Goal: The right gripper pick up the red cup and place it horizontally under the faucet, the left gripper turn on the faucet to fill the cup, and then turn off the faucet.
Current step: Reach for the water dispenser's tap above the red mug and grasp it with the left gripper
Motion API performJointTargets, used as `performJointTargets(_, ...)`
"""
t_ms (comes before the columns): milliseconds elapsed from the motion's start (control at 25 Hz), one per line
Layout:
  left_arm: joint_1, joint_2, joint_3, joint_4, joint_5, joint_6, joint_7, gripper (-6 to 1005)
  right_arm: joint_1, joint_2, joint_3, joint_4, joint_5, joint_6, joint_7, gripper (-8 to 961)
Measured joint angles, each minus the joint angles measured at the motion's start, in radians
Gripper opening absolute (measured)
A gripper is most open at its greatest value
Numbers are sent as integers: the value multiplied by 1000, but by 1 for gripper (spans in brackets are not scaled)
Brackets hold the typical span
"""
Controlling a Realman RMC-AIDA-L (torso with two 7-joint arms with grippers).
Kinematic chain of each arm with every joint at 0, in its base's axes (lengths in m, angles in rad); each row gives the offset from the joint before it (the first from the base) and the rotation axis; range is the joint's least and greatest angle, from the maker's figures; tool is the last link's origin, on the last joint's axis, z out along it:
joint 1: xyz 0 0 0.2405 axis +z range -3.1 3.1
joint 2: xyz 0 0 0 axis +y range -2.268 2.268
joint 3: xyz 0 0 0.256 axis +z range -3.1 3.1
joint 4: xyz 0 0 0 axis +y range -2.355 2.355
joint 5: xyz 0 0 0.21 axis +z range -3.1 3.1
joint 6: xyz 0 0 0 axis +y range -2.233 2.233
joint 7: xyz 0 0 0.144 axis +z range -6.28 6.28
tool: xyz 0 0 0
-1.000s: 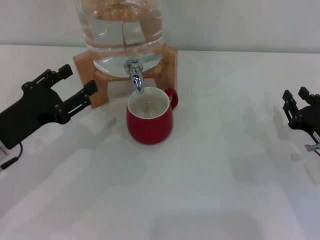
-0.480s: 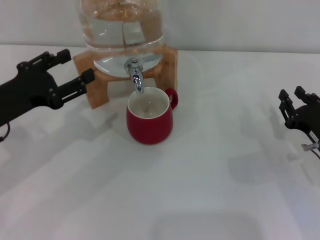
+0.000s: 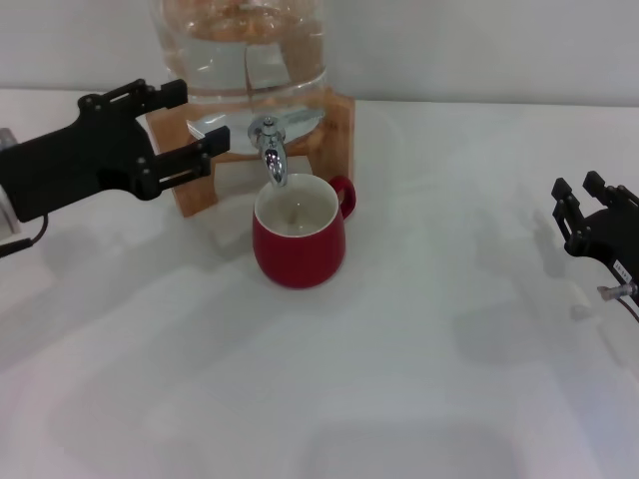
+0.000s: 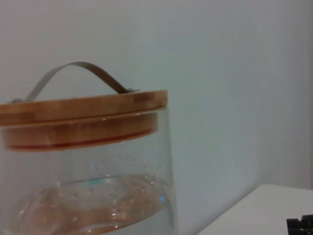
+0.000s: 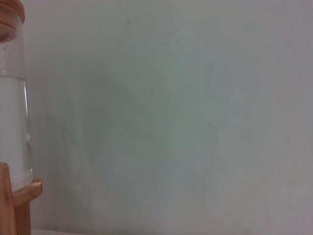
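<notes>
Rounded glossy red ceramic cup [image 3: 299, 242] with cream inside stands upright on the white bench [image 3: 399, 379], handle to the back right, mouth directly under the downturned spout of the small chrome faucet [image 3: 270, 150]. Faucet is fitted to a clear glass water jar [image 3: 245, 50] on a light wooden stand [image 3: 334, 125]; jar holds water. Left gripper [image 3: 190, 125], black pronged claw on a black forearm, hovers left of the faucet at about lever height, prongs spread wide and pointing toward the faucet, lower prong tip near the spout but not touching. Nothing between the prongs. Right gripper [image 3: 589, 205], black claw, sits at the far right edge of the bench, well apart from the cup, prongs up and parted, holding nothing. Left wrist view shows the jar's wooden lid [image 4: 83, 115] with a metal strap handle [image 4: 78, 73], water below. Right wrist view shows only a jar edge [image 5: 12, 98], stand corner and plain wall.
</notes>
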Motion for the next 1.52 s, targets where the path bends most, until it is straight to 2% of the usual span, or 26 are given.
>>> performJointTargets(600,-100,22,-8,12,93,-13,-55,756,7,0,1,6,0,1,0,378)
performJointTargets(1200,-148,25,-8,1,125,-6,-59,757,9,1,-26,12,0,2,0,378)
performJointTargets(1240,-172,25,-8,-27,150,-3,-59,757,9,1,-31,12,0,2,0,378)
performJointTargets(1520,-193,22,-8,-48,174,-2,-59,757,8,3,-52,16,3,2,0,378)
